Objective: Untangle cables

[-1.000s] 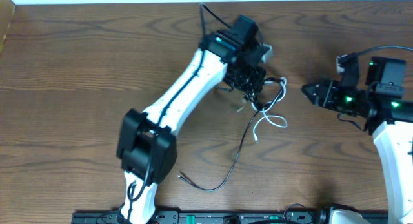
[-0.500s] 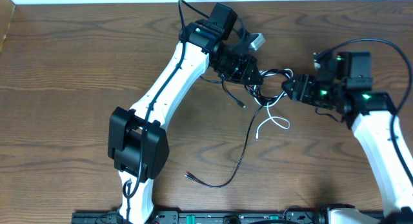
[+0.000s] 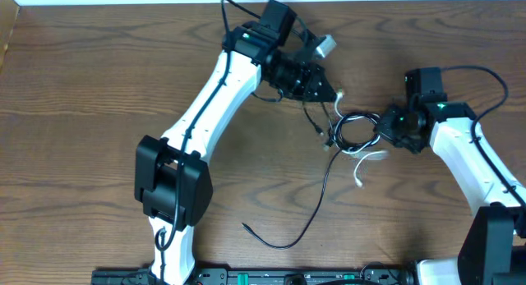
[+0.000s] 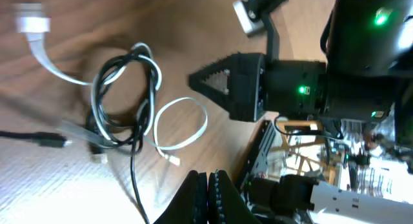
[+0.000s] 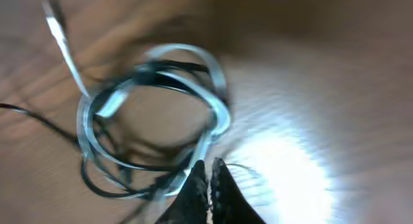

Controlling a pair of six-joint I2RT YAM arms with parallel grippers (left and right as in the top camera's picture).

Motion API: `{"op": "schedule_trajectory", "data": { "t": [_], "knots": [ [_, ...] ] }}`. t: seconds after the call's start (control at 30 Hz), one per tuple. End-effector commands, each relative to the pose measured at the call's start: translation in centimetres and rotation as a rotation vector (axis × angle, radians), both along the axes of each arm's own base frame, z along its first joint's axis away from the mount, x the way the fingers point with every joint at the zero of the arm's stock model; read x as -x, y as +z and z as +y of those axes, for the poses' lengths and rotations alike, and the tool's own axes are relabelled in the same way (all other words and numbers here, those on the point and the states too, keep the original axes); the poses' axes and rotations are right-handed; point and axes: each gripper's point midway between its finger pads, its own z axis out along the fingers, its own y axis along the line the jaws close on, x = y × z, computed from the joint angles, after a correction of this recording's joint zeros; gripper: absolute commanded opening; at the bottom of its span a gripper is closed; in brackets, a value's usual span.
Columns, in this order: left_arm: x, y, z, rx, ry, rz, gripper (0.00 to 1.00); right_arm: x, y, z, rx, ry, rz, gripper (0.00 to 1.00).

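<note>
The cables lie tangled on the wooden table between my two grippers. The black cable (image 3: 355,119) coils in a loop, and its long tail runs down toward the front edge. The white cable (image 3: 371,156) curls out under the loop, its small plug lying lower right. My left gripper (image 3: 334,94) is shut with nothing between its fingers (image 4: 208,182), up-left of the tangle. My right gripper (image 3: 380,127) is shut, its tips (image 5: 208,164) at the loop's right edge. The right wrist view is blurred, so a pinched strand does not show.
My left arm (image 3: 222,96) crosses the table diagonally from the front left. A black rail (image 3: 246,277) runs along the front edge. The table's back edge meets a white wall. My right arm (image 3: 468,162) fills the right side.
The right gripper has shut and shifted down to the tangle's right edge. The tangle now lies lower and to the right, apart from the left gripper, which stayed shut.
</note>
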Motion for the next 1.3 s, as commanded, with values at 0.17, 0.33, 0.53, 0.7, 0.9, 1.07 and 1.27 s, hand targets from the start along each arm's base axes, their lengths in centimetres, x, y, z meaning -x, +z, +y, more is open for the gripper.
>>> {"op": "schedule_trajectory", "data": {
  "t": [0.17,0.33,0.53,0.7,0.9,1.07,1.27],
  "knots": [
    [-2.2,-1.7,1.4,-0.135,0.089,-0.07,0.07,-0.3,0.2,-0.2,0.01,0.083,-0.026,0.01],
    [-1.7,-3.3,0.4,-0.198,0.074,-0.089,0.08,-1.8,1.2,2.0,-0.089,0.194,-0.115,0.16],
    [-2.5,-6.7,1.5,-0.391,0.118,-0.154,0.13,-2.5,2.5,4.3,-0.217,0.311,-0.192,0.4],
    [-5.2,-6.0,5.0,-0.449,0.24,-0.178,0.22,-2.2,4.5,8.6,-0.344,0.571,-0.309,0.56],
    [-8.5,-4.5,11.1,-0.443,0.427,-0.13,0.26,-2.3,3.4,11.8,-0.278,0.692,-0.327,0.58],
    [-9.6,-4.6,14.6,-0.458,0.498,-0.096,0.3,-3.3,2.4,14.6,-0.274,0.758,-0.371,0.57],
    [-9.5,-4.9,16.0,-0.472,0.518,-0.069,0.31,-4.9,-0.4,14.6,-0.161,0.726,-0.358,0.49]
  ]
}}
